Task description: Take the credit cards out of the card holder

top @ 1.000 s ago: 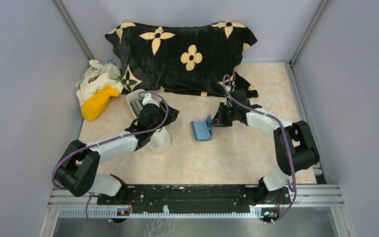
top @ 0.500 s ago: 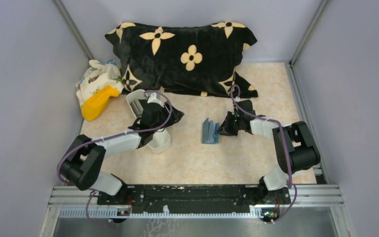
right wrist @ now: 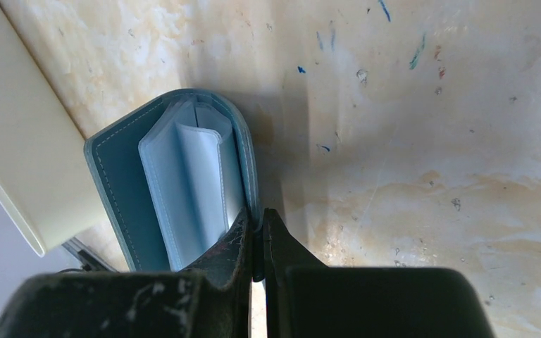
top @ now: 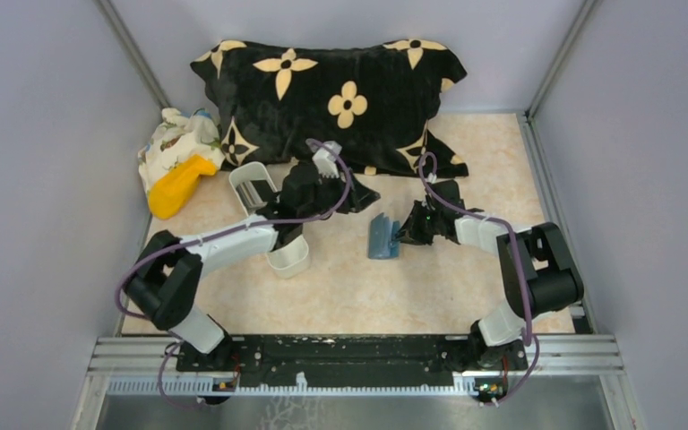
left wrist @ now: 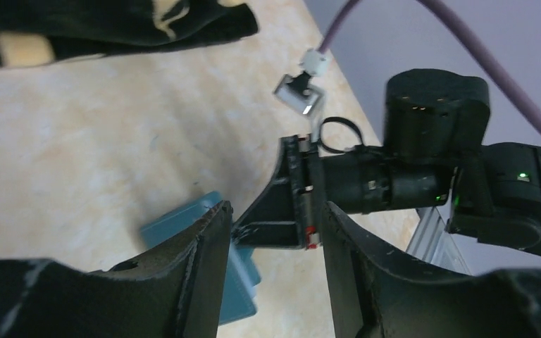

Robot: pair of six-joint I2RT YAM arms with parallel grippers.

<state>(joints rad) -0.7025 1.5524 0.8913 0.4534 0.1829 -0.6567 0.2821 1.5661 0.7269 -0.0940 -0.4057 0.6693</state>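
One card holder [top: 382,238] — blue-teal, half-open on the worktop [top: 367,296], one cover pinched tight by the right fingers [right wrist: 285,260]. Left fingers [left wrist: 197,274] parted, empty (well above it). One white tray [top: 288,258]; one pillow [top: 340,98].

No readable text, no labels or numbers — none legible
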